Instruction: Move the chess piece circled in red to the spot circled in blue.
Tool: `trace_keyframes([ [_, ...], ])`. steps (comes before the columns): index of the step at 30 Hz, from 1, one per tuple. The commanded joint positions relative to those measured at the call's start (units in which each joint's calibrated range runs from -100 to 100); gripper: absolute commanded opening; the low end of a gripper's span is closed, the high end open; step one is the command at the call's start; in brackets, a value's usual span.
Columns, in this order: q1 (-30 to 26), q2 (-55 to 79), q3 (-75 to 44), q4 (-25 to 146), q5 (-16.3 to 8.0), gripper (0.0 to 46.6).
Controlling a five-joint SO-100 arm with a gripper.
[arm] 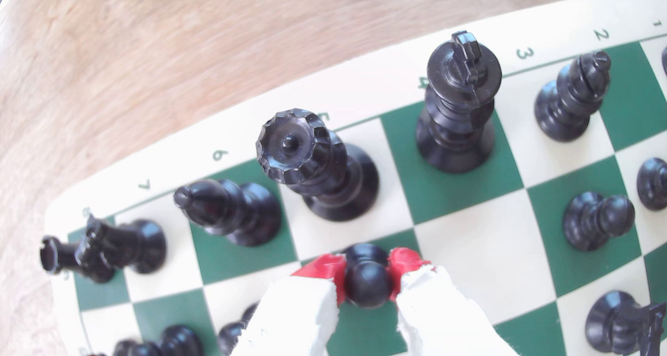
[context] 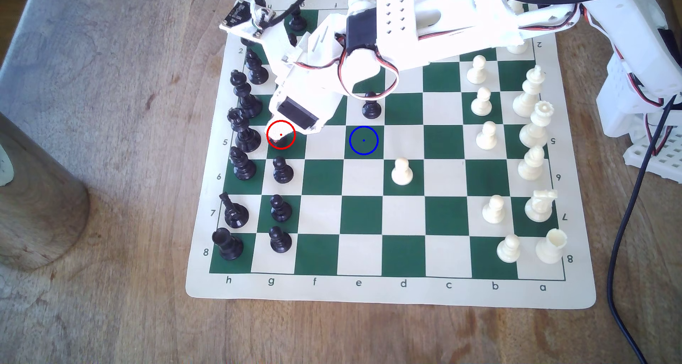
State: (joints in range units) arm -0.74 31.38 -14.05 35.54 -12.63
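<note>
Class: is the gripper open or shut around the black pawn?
Shut: the gripper has red fingertips pressing both sides of the black pawn.

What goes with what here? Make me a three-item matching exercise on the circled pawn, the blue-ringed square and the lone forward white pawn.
Things:
1. circled black pawn
2. blue-ringed square
3. forward white pawn

States:
A. dark green, no piece on it
B. head pinched between the red pads of the gripper
C. standing free on a green square

Pairs: 1-B, 2-A, 3-C
</note>
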Motion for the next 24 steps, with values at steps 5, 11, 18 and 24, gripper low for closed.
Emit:
trace_keyframes([
  [5,1.1,-6.3,-0.9,-0.9,0.3,0.4],
  [11,2.3,-12.9,1.2,0.0,0.3,0.4],
  [18,1.7,-22.3,12.3,-1.8,0.4,0.4],
  [24,0.9,-28.9,23.3,-4.4,0.5,0.4],
])
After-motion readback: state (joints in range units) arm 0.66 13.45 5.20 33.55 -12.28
